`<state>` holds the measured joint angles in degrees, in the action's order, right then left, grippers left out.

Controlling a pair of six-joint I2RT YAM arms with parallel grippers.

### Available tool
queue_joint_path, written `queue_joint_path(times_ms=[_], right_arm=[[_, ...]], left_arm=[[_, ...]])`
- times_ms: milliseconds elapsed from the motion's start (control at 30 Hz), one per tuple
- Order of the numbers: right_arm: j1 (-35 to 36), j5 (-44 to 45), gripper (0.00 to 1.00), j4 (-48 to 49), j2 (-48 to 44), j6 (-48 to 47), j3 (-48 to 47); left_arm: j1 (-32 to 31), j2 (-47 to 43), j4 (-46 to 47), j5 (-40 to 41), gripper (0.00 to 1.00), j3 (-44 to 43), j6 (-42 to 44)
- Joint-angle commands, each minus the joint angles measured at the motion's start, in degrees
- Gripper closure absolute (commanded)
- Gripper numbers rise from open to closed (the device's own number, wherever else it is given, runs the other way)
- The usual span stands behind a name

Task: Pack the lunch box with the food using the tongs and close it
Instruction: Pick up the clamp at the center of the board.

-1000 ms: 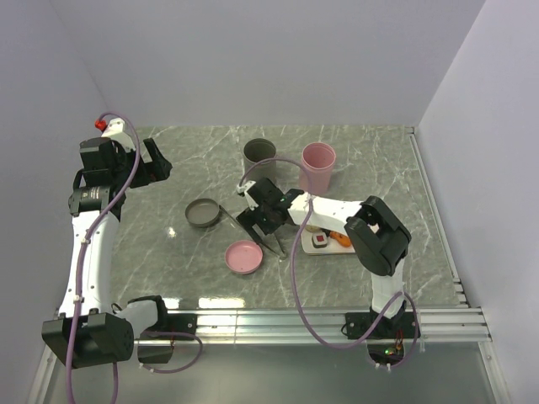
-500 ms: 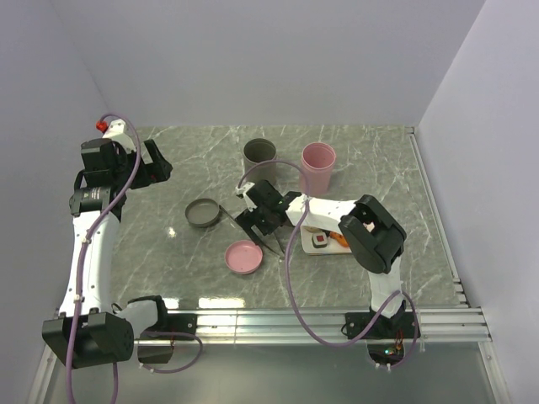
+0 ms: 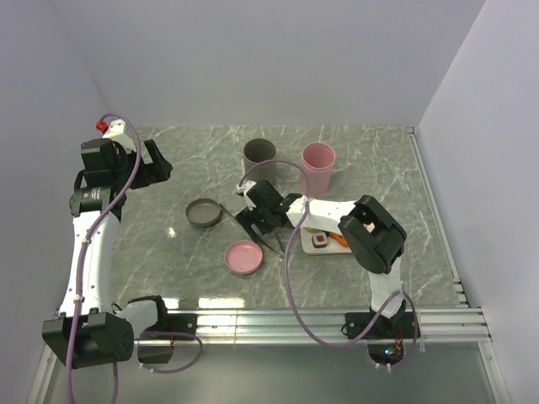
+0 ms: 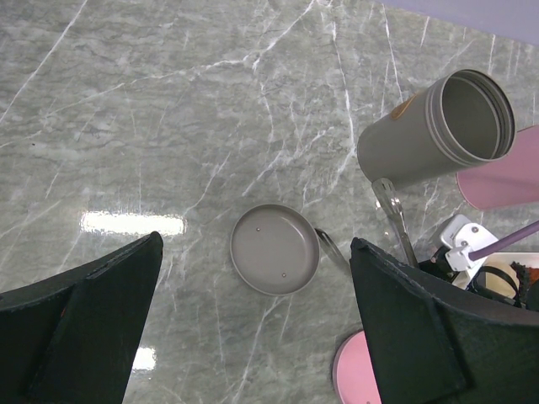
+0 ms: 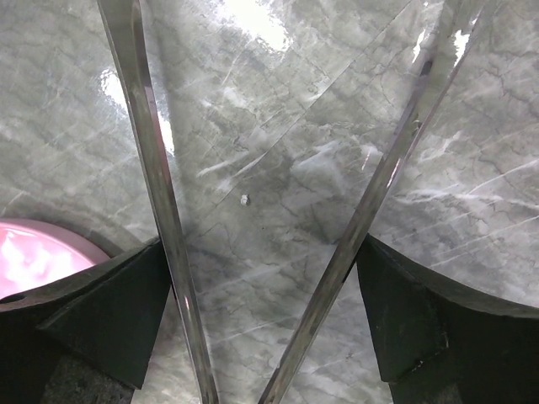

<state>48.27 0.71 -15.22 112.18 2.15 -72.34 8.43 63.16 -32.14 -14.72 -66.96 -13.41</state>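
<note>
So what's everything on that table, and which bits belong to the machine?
table: one, grey marble, under everything
grey tub: one, open, far middle
pink tub: one, open, right of the grey tub
grey lid: one, shallow and round, left of centre
pink lid: one, shallow and round, nearer the arms' bases
white tray: one, right of centre, partly under the right arm
food: several small pieces on the tray; a red-centred roll and an orange bit show, the rest is hidden
tongs: one pair, grey metal, beside the pink lid
left tool: black, open, empty, far left
right tool: black, open, fingers either side of the tongs
</note>
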Motion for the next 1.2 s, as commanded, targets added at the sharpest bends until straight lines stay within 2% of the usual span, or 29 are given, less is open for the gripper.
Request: queue_joint_path(times_ms=[0,233,367,567,933,1167], right_arm=[[0.16,0.87,0.08,-0.86,-0.65,1.8,1.76],[0.68,1.31,0.13,-0.42,-1.08,1.98,2.81],[0.6,0.96,0.17,-1.73,-5.11,1.63,2.99],[0.51,0.43,0.19,-4.19,-10.57,0.05,2.73],[0.51,-2.29,0.21,-9.56,-14.79,-1.63,-0.96],[0.6,-6.16,0.21,-14.39,-19.71,-6.37,-2.46]], left_arm=[[0.1,-1.19,1.73,-0.57,0.01,-0.63,-0.92],[0.01,-1.28,1.64,-0.31,0.01,-0.54,-0.74],[0.1,-1.46,1.47,-0.31,0.01,-0.37,-0.65],[0.01,-1.28,1.38,-0.48,0.01,-0.45,-0.74],[0.01,-1.1,0.5,-0.92,0.01,-1.68,-0.48],[0.01,-1.02,0.5,-1.98,0.01,-1.6,-0.57]])
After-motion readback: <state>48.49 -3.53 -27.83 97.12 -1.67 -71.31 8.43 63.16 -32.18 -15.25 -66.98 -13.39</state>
